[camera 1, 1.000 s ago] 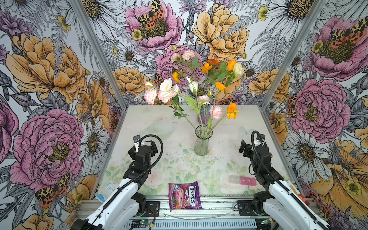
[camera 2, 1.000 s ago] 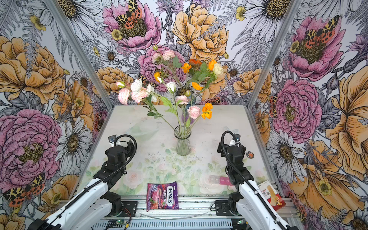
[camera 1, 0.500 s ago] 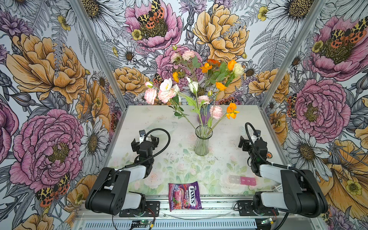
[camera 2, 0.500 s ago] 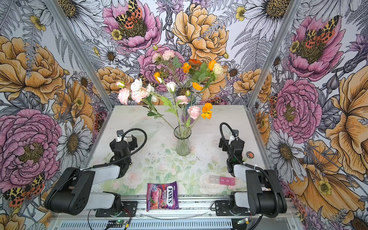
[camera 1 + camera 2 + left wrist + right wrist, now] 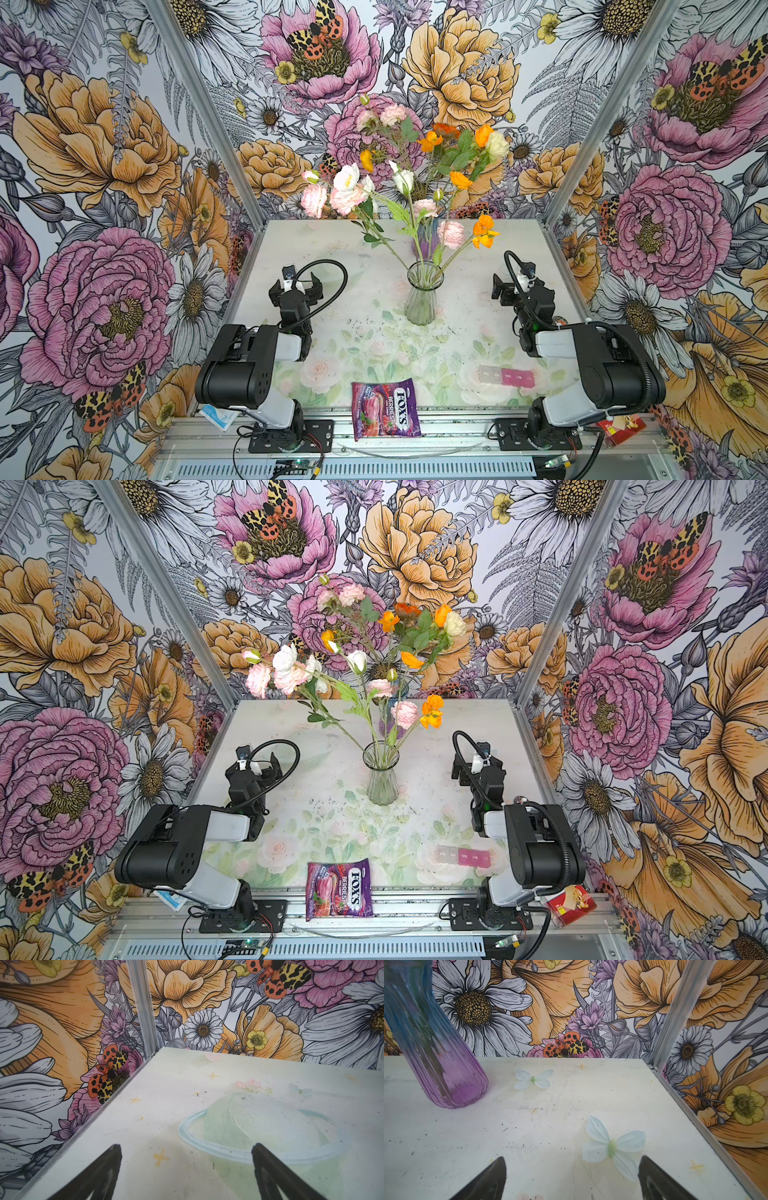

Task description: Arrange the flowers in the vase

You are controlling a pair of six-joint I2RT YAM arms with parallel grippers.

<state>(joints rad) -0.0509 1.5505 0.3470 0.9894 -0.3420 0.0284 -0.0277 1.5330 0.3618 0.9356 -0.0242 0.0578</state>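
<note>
done: flowers stand in vase, none near fingers
left gripper: spread wide, empty
right gripper: spread wide, empty
remaining: apparently nothing

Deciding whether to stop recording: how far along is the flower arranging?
Done, apparently: the flowers stand with stems in the clear vase, some seemingly in the purple vase behind it; no loose stem lies on the table. In hand: nothing; the left gripper and right gripper are open and empty, arms folded low. Left: nothing I can see.
</note>
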